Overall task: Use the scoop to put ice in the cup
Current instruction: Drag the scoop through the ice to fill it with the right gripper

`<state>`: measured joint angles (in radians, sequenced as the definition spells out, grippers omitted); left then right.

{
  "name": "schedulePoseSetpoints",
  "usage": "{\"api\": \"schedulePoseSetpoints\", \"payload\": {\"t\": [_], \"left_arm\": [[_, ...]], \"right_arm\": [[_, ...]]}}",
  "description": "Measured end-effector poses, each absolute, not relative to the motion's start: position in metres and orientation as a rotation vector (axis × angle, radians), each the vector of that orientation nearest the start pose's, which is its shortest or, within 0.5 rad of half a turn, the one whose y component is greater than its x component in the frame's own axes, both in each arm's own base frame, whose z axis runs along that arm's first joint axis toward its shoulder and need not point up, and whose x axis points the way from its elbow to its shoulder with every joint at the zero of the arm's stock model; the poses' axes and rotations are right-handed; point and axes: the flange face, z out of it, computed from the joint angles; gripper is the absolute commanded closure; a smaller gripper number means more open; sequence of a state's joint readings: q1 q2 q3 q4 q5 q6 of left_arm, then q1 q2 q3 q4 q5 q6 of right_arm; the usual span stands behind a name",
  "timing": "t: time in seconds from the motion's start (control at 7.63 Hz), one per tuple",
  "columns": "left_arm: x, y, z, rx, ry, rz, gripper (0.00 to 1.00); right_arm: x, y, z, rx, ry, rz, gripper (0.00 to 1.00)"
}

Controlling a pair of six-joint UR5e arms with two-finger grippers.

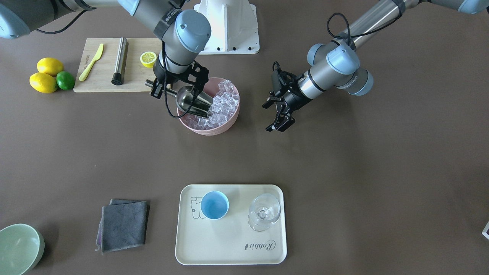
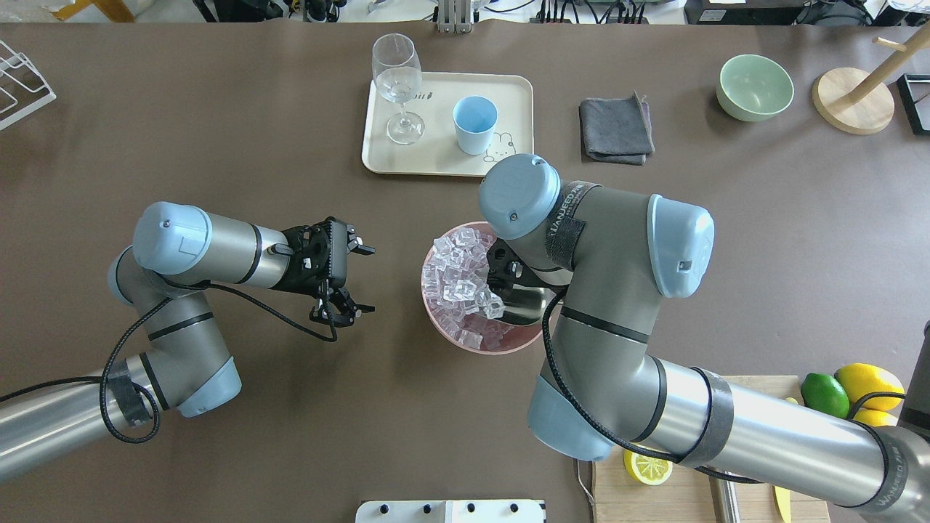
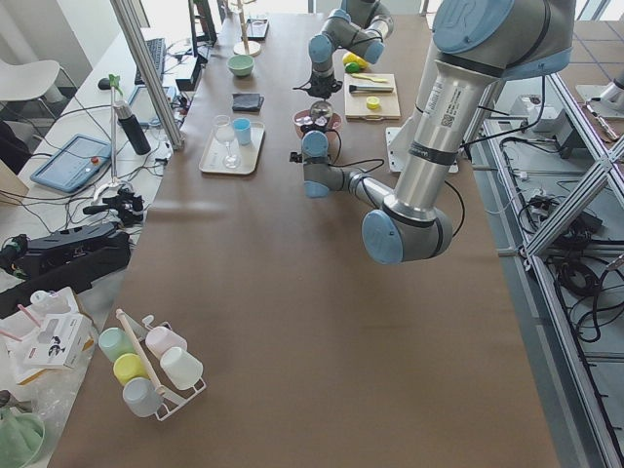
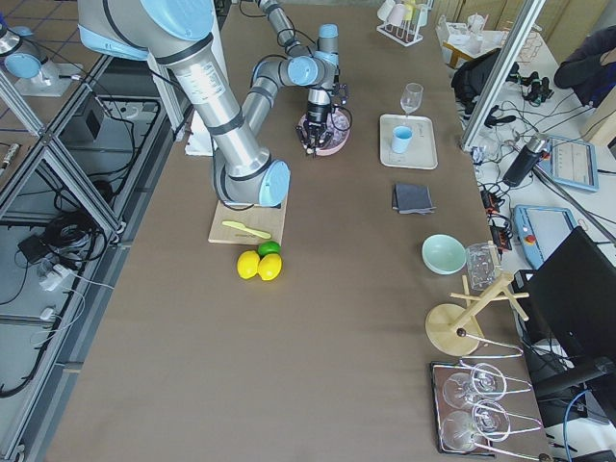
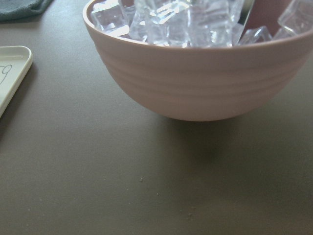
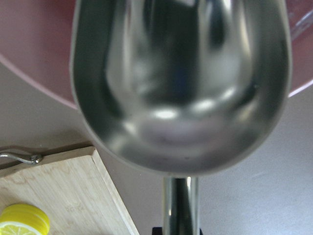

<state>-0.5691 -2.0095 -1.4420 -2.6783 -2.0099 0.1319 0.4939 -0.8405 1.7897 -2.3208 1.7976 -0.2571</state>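
The steel scoop (image 1: 193, 100) lies tilted inside a pink bowl (image 1: 225, 128), its mouth against the pile of clear ice cubes (image 1: 225, 101). My right gripper (image 1: 162, 88) is shut on the scoop's handle at the bowl's rim. In the right wrist view the scoop's trough (image 6: 181, 83) is empty. My left gripper (image 1: 270, 116) is open and empty, hovering beside the bowl, apart from it. In the overhead view it (image 2: 367, 280) is left of the ice (image 2: 461, 272). The light-blue cup (image 1: 214, 205) stands upright and empty on a cream tray (image 1: 229, 244).
A clear stemmed glass (image 1: 264, 212) stands on the tray beside the cup. A grey cloth (image 1: 124, 225) and a pale green bowl (image 1: 19, 248) lie near it. A cutting board (image 1: 103, 76) holds a knife, a steel cylinder (image 1: 120, 61) and a lemon half; lemons and a lime (image 1: 65, 80) lie beside it.
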Motion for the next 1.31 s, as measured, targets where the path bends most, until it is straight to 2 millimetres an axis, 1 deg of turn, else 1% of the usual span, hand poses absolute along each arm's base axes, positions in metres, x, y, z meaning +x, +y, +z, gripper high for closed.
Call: {"api": "schedulePoseSetpoints", "payload": {"t": [0.26,0.52,0.92,1.31], "left_arm": [[0.506,-0.431,0.343,1.2,0.988,1.225,0.02],[0.506,-0.432,0.343,1.201,0.985,1.222,0.02],[0.506,-0.431,0.343,1.201,0.985,1.222,0.02],[0.506,-0.432,0.343,1.202,0.983,1.222,0.02]], "right_arm": [[-0.501,-0.396,0.238,0.119,-0.319,-1.348,1.0],[-0.497,-0.393,0.234,0.137,-0.328,-1.351,1.0],[-0.483,-0.385,0.218,0.175,-0.347,-1.363,1.0],[-0.463,-0.374,0.211,0.215,-0.367,-1.369,1.0]]}}
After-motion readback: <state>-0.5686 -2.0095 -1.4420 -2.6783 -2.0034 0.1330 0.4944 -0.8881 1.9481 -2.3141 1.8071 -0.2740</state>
